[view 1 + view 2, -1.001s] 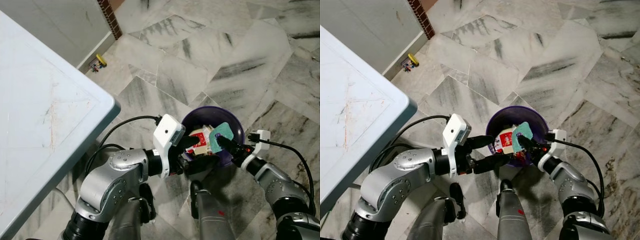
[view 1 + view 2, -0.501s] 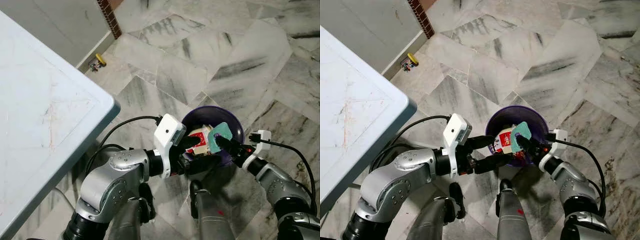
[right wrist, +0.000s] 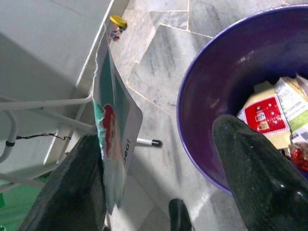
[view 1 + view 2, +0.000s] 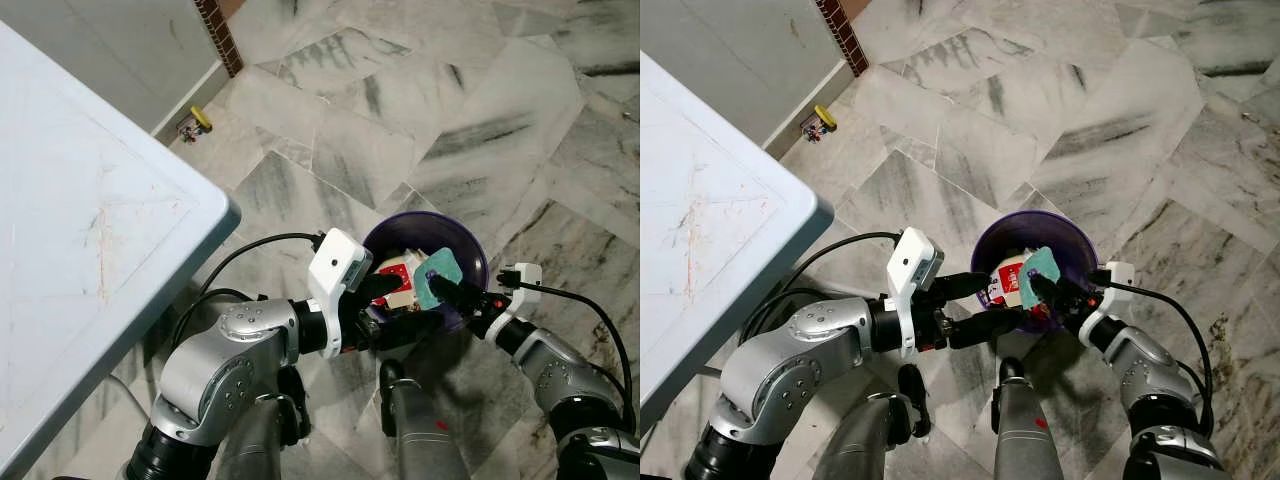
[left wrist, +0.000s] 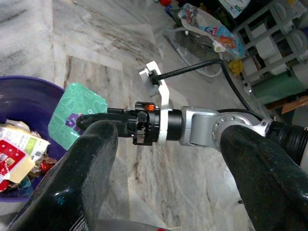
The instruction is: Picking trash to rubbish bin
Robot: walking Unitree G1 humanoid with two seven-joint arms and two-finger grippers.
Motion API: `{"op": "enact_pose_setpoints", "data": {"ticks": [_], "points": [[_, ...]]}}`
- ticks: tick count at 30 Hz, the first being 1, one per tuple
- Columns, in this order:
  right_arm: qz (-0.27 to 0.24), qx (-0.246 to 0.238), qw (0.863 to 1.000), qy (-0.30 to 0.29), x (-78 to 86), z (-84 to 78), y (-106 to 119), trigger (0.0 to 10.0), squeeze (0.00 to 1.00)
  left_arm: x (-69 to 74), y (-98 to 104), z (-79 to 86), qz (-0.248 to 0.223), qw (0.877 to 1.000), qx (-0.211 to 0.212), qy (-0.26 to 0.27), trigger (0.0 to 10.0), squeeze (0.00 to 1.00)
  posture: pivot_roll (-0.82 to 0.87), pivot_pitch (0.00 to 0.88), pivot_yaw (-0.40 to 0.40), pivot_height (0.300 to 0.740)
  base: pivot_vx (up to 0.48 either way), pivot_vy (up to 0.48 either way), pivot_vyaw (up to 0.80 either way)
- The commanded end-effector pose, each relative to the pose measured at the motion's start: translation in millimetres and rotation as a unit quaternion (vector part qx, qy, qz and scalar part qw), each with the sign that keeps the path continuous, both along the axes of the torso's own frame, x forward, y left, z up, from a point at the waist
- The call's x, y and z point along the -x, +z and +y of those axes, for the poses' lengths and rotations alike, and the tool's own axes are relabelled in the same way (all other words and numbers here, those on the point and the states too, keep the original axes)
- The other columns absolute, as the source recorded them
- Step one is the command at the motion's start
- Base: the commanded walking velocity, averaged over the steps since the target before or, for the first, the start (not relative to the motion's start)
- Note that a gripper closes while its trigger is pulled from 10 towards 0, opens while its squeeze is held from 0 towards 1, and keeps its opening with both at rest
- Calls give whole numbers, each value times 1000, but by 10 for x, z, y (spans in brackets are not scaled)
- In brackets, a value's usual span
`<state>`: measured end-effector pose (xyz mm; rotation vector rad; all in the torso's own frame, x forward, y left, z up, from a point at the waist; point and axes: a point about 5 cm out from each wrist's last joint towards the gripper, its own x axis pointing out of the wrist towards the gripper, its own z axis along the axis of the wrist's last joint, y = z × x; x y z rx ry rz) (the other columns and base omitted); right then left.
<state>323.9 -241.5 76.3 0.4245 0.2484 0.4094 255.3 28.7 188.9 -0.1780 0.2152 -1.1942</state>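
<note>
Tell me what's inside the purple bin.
The purple bin holds a red-and-white carton, a green-labelled pack and a red shiny wrapper. Above its rim, the right claw has a teal packet. Anything deeper is covered by that litter.

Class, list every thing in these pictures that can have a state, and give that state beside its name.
Purple bin: upright, open-topped, partly filled with trash.
Green packet: stuck to one finger of the right gripper, over the bin.
Right gripper: touching the packet.
Left gripper: open, holding nothing, at the bin's rim.
Table: bare.
</note>
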Motion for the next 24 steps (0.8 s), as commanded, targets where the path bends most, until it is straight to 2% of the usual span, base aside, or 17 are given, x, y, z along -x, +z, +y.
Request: {"op": "enact_pose_setpoints", "data": {"ticks": [1, 5, 6, 7, 8, 9, 11, 12, 13, 14, 15, 16, 18, 20, 22, 24], "points": [[33, -7, 999, -11, 114, -42, -160, 10000, 1000, 58, -26, 11, 9, 1000, 3, -5, 10000, 0, -102, 582, 130, 740, 0, 0, 0], [40, 6, 999, -21, 113, -59, -174, 10000, 1000, 60, -24, 6, 11, 1000, 4, -5, 10000, 0, -101, 583, 130, 740, 0, 0, 0], [38, 9, 999, -25, 110, -65, -172, 10000, 612, 60, -23, 7, 11, 1000, 4, -6, 10000, 0, -101, 583, 130, 740, 0, 0, 0], [38, 10, 999, -27, 109, -68, -171, 10000, 102, 60, -22, 7, 11, 1000, 4, -6, 10000, 0, -101, 583, 130, 740, 0, 0, 0], [38, 10, 999, -27, 109, -68, -171, 10000, 102, 60, -22, 7, 11, 1000, 4, -6, 10000, 0, -101, 583, 130, 740, 0, 0, 0], [37, 17, 999, -31, 107, -80, -169, 0, 0, 58, -20, 8, 11, 1000, 5, -5, 10000, 0, -99, 583, 131, 740, 0, 0, 0], [36, 18, 999, -31, 105, -79, -166, 0, 0, 57, -18, 11, 12, 1000, 5, -5, 10000, 0, -100, 584, 130, 740, 0, 0, 0], [35, 36, 998, -29, 104, -80, -167, 0, 0, 57, -16, 14, 14, 1000, 7, -5, 10000, 0, -100, 585, 130, 740, 0, 0, 0], [34, 49, 998, -27, 103, -81, -168, 5373, 0, 57, -14, 16, 16, 1000, 9, -4, 10000, 0, -100, 585, 130, 740, 0, 0, 0], [34, 49, 998, -27, 103, -81, -168, 5373, 0, 57, -14, 16, 16, 1000, 9, -4, 10000, 0, -100, 585, 130, 740, 0, 0, 0], [34, 82, 996, -24, 98, -77, -175, 10000, 0, 57, -12, 18, 17, 1000, 10, -4, 10000, 0, -102, 586, 132, 740, 0, 0, 0], [33, 105, 994, -23, 94, -74, -179, 10000, 0, 55, -11, 20, 18, 1000, 10, -3, 10000, 0, -103, 587, 132, 740, 0, 0, 0], [33, 105, 994, -23, 94, -74, -179, 10000, 0, 55, -11, 20, 18, 1000, 10, -3, 10000, 0, -103, 587, 132, 740, 0, 0, 0], [43, 83, 995, -45, 75, -100, -171, 10000, 0, 60, -8, 8, 18, 1000, 11, -5, 10000, 0, -100, 591, 133, 740, 0, 0, 0], [44, 114, 991, -44, 86, -106, -192, 10000, 0, 61, -7, 7, 18, 1000, 10, -5, 10000, 0, -99, 592, 135, 740, 0, 0, 0], [46, 109, 992, -40, 94, -94, -204, 10000, 0, 59, -5, 10, 18, 1000, 11, -5, 10000, 0, -100, 591, 135, 740, 0, 0, 0]]}}
